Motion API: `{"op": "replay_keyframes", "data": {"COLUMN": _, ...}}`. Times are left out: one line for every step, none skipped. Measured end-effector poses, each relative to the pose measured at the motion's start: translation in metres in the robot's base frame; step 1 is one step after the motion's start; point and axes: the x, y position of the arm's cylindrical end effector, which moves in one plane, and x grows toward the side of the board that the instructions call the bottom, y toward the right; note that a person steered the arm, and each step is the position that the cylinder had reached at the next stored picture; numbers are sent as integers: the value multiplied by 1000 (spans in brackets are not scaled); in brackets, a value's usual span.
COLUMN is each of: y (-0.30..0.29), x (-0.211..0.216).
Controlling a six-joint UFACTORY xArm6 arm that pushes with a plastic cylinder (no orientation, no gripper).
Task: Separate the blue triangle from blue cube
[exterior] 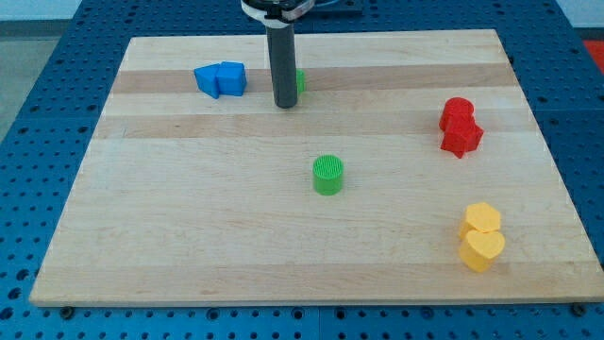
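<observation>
Resting at the tabletop's (189, 236) upper left, the blue triangle (207, 78) and blue cube (231, 78) are seen touching, triangle on the left. No claw is fitted; the rod's tip (285, 105) is placed right of the cube, apart, hiding most of a green block (300, 81). A green cylinder (328, 176) is seen mid-board, red blocks (460, 127) and yellow blocks (482, 236) at the right.

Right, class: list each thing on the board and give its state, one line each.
Blue triangle: touching the blue cube.
Blue cube: touching the triangle.
My tip: on the board, right of the blues.
Green block: partly hidden behind the rod.
Green cylinder: upright, alone.
Red blocks: touching.
Yellow blocks: touching.
</observation>
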Motion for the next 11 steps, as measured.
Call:
{"op": "replay_keyframes", "data": {"y": 5, "x": -2}}
{"op": "replay_keyframes", "data": {"y": 5, "x": -11}}
{"op": "replay_keyframes", "data": {"y": 5, "x": -12}}
{"op": "replay_keyframes", "data": {"y": -2, "x": -11}}
{"op": "replay_keyframes", "data": {"y": -38, "x": -11}}
{"op": "replay_keyframes", "data": {"y": -68, "x": -11}}
{"op": "replay_keyframes", "data": {"y": -95, "x": -11}}
{"op": "replay_keyframes", "data": {"y": -122, "x": -11}}
{"op": "replay_keyframes", "data": {"y": -145, "x": -11}}
{"op": "replay_keyframes", "data": {"y": -148, "x": -11}}
{"op": "replay_keyframes", "data": {"y": -132, "x": -11}}
